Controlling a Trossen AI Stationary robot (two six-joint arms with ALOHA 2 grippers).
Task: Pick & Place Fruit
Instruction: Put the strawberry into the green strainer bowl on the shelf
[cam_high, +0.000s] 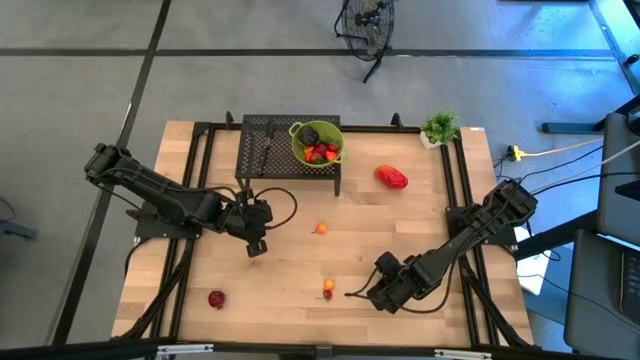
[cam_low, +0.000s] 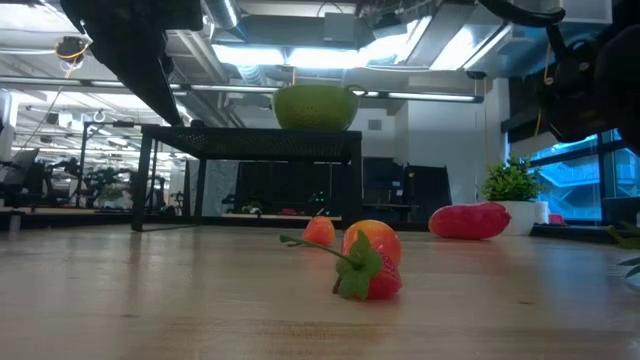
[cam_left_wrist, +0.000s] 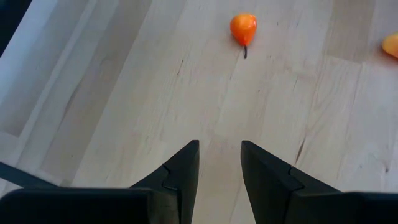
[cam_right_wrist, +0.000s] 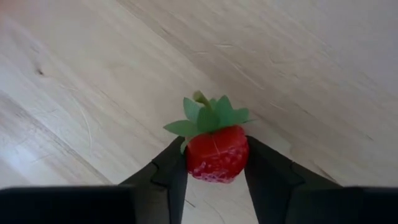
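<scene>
Small fruits mid-table, black rack (cam_high: 288, 150) blocking far edge

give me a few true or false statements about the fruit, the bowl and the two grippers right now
1. The right gripper has its fingers around a strawberry. True.
2. The left gripper holds an orange fruit. False: its fingers are empty, and the orange fruit lies apart from them on the table.
3. The lime-green bowl sits on the black rack and has fruit in it. True.
4. The big red oblong fruit is inside the bowl. False: it lies on the table beside the rack.
5. A dark red fruit lies near the table's front left corner. True.
</scene>
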